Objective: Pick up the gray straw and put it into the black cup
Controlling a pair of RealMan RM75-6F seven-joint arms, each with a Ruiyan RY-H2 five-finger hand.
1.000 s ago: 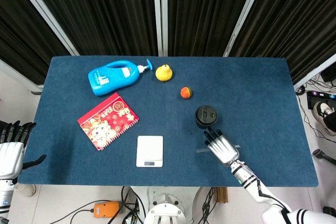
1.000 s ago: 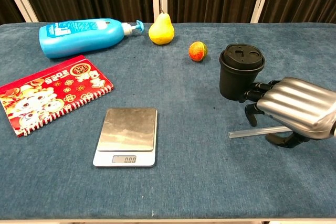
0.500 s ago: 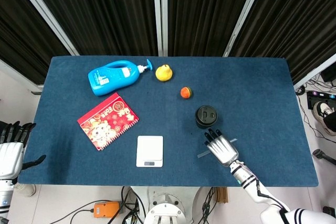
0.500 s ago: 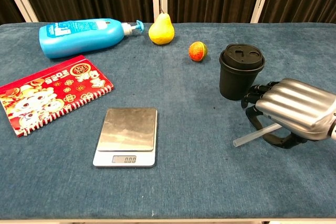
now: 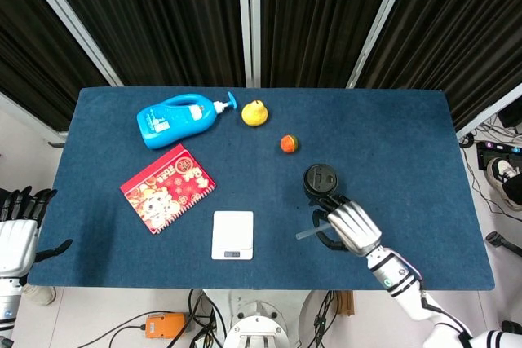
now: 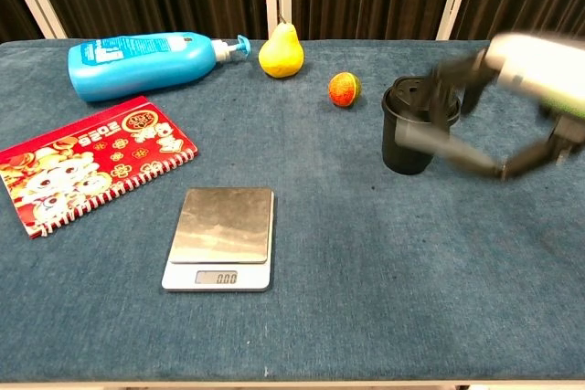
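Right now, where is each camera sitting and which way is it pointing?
Head view: high above the near edge, looking steeply down on the table; shows the right hand holding the gray straw and the left hand beside the table.
Chest view: low at the near edge, looking across toward the curtains; shows the right hand only, blurred.
Both share the black cup, scale and right hand.

Blue table (image 5: 408, 136) with bottle (image 5: 178, 119), pear (image 5: 254, 112), ball (image 5: 288, 143), notebook (image 5: 167, 187), scale (image 5: 232, 234), cup (image 5: 320, 178).

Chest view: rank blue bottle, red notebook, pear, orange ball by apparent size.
1. red notebook: nearer the camera, so its lead over the bottle is unsure
2. blue bottle
3. pear
4. orange ball
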